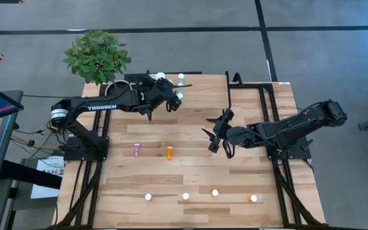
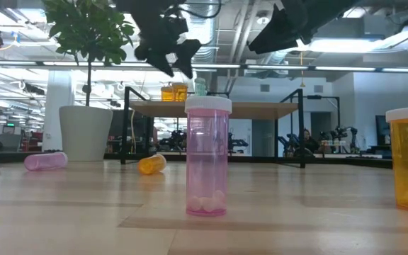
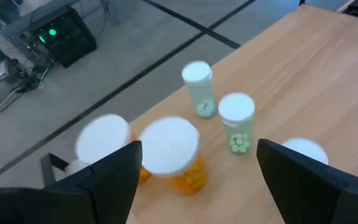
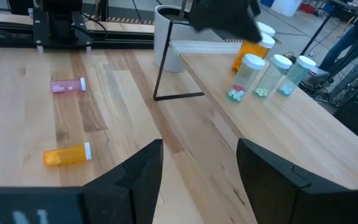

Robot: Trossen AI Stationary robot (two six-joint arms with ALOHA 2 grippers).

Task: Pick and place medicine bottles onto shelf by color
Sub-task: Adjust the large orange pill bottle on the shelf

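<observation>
High view. Left gripper [image 1: 167,97] over the shelf [image 1: 203,86] at the table's far edge, beside upright bottles; jaws spread, empty. Right gripper [image 1: 214,134] over mid-table, jaws spread, empty. Pink bottle [image 1: 137,149] and orange bottle [image 1: 169,152] lie on their sides between the arms; the orange one is nearer the right gripper, on its left-arm side.

Low view. Both lying bottles rest on the tabletop before the shelf; an upright pink bottle [image 2: 207,156] stands close to the camera.

Left wrist view. Fingers [image 3: 114,171] apart above orange and teal bottles [image 3: 236,123] on the shelf.

Right wrist view. Fingers [image 4: 138,168] apart, nothing between them; the orange bottle's long axis runs crosswise to them.
</observation>
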